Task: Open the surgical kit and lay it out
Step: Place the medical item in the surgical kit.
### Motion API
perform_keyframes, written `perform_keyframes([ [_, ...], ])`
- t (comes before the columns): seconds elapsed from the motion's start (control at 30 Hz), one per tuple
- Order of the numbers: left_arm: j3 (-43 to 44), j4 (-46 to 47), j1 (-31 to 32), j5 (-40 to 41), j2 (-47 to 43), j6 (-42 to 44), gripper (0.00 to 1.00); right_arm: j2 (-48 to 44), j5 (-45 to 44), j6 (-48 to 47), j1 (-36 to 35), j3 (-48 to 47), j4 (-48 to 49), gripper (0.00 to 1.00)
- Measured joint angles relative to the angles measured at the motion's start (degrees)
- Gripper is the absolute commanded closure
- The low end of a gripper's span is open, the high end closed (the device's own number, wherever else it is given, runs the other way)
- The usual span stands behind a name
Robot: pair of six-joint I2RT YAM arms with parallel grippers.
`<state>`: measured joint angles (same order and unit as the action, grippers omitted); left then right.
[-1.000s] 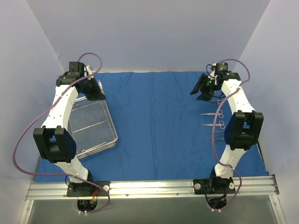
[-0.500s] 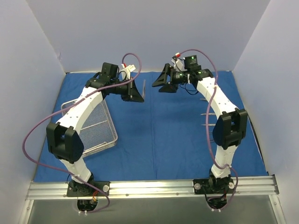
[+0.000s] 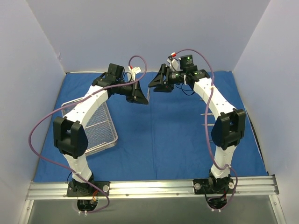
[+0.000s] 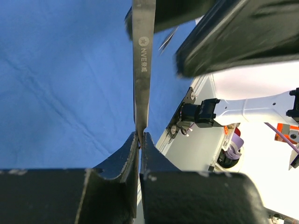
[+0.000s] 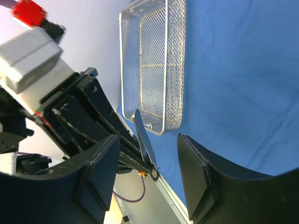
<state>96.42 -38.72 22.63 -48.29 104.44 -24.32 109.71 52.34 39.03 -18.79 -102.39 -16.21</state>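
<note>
The royal-blue cloth [image 3: 163, 135] lies spread flat over the table. The silver wire-mesh tray [image 3: 91, 123] sits on it at the left, and also shows in the right wrist view [image 5: 154, 60]. My left gripper [image 3: 144, 95] is raised over the cloth's far middle, shut on a thin flat silver instrument [image 4: 142, 70] that sticks out past its tips [image 4: 140, 137]. My right gripper [image 3: 153, 85] is open and faces it closely. In the right wrist view the instrument [image 5: 145, 135] stands between my open right fingers [image 5: 148, 137] without touching them. Several instruments [image 3: 208, 115] lie at the right, partly hidden by my right arm.
Pale walls close in the table on the left, back and right. A metal rail [image 3: 149, 186] with both arm bases runs along the near edge. Purple cables [image 3: 42, 135] loop off both arms.
Both arms swung inward from the far corners to the far middle. The left gripper carried the silver instrument from the tray side. The right gripper left the laid-out instruments and now faces it.
</note>
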Motion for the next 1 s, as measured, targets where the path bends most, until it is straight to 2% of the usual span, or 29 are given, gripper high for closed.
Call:
perform_keyframes([
  [0.33, 1.3, -0.1, 1.0, 0.1, 0.7, 0.2, 0.98, 1.1, -2.0, -2.1, -2.5, -3.6, -5.8, 0.66],
  [0.37, 1.5, -0.3, 1.1, 0.1, 0.8, 0.3, 0.98, 1.2, -2.0, -2.3, -2.7, -3.7, -6.2, 0.78],
  [0.47, 2.1, -0.6, 1.6, 0.4, 1.2, 0.6, 0.98, 1.7, -3.1, -3.4, -2.8, -3.7, -7.6, 1.00],
  [0.53, 2.1, -0.7, 1.8, 0.8, 1.2, 0.7, 0.97, 1.9, -3.5, -3.3, -2.8, -3.7, -8.7, 1.00],
  [0.6, 2.1, -0.7, 2.0, 1.2, 1.3, 0.8, 0.77, 2.0, -3.8, -3.1, -2.6, -3.6, -9.1, 1.00],
  [0.63, 2.1, -0.7, 2.0, 1.4, 1.3, 1.1, 0.61, 2.0, -4.1, -3.0, -2.5, -3.3, -9.1, 1.00],
  [0.67, 2.1, -0.9, 2.0, 1.4, 1.3, 1.4, 0.35, 1.9, -4.5, -2.9, -2.2, -3.0, -9.1, 1.00],
  [0.73, 2.1, -0.8, 1.9, 2.0, 1.3, 2.0, 0.20, 1.7, -5.2, -1.6, -1.6, -0.9, -8.6, 1.00],
  [0.77, 2.1, -0.9, 1.8, 2.3, 1.3, 2.1, 0.07, 1.5, -5.6, -0.8, -1.1, 0.4, -8.5, 1.00],
  [0.9, 0.4, -0.5, -0.5, 4.7, 0.5, 2.0, 0.06, -0.9, -9.6, 2.4, 3.3, 7.3, -9.0, 1.00],
  [1.0, -1.8, -1.3, -4.7, 8.3, -1.2, 1.9, 0.06, -5.5, -14.6, 4.5, 9.5, 13.5, -11.7, 1.00],
])
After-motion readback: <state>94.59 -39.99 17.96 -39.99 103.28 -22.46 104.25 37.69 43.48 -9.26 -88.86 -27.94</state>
